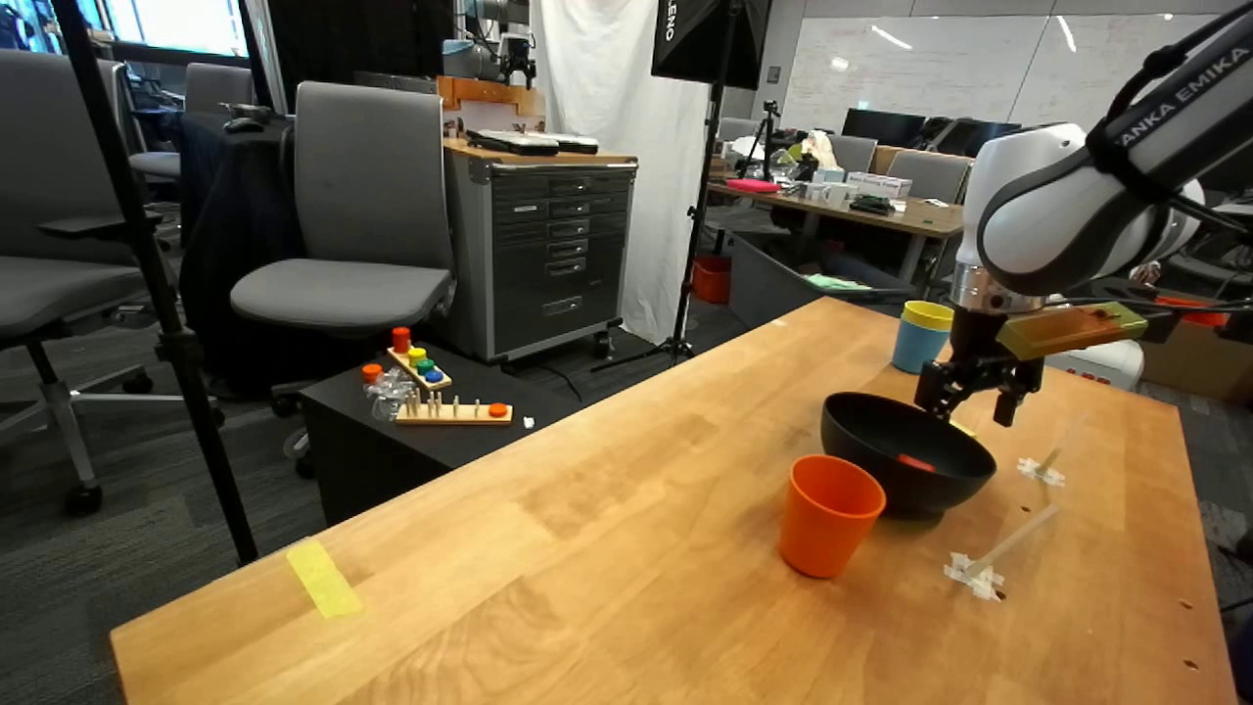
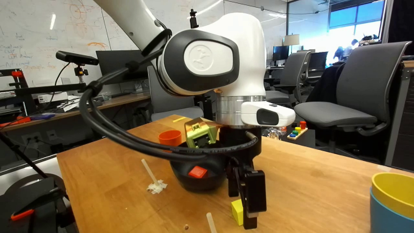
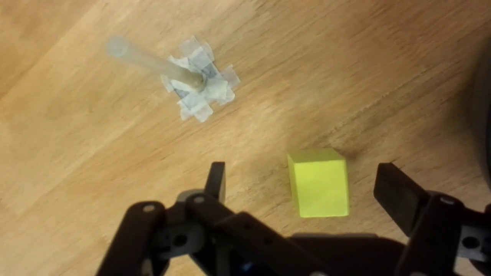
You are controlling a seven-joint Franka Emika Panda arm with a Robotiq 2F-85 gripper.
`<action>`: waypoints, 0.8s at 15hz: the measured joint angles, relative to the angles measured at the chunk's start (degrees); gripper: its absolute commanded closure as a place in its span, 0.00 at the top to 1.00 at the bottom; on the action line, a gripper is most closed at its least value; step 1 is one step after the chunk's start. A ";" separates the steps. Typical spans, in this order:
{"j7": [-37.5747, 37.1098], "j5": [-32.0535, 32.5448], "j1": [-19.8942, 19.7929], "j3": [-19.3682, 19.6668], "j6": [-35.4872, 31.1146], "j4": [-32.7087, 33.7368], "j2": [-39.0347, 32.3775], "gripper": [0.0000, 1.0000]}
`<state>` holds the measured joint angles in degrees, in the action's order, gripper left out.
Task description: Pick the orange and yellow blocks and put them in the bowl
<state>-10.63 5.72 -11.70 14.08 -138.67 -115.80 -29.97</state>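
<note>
Hanging over the wooden table, the gripper stood with its jaws spread, the yellow block between them and a gap showing on each side. That block rested on the grained wood near the black bowl; the orange-red block lay inside the bowl. An orange cup stood upright just beside the bowl, slanted pale pegs rose from patches of white tape, and a strip of yellow tape lay flat near one edge. Past the table, a low black stand bore wooden peg toys. Behind it stood a grey chair, a drawer cabinet and a white curtain, with a whiteboard farther back.
</note>
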 measured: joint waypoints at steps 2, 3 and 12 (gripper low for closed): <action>-0.02 -0.01 -0.02 0.02 0.00 0.57 -0.40 1.00; -0.02 -0.01 -0.03 0.02 0.00 0.81 -0.57 1.00; -0.06 -0.02 -0.04 0.02 0.00 1.65 -1.43 0.55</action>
<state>-10.70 5.70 -11.74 14.11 -138.67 -114.15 -31.40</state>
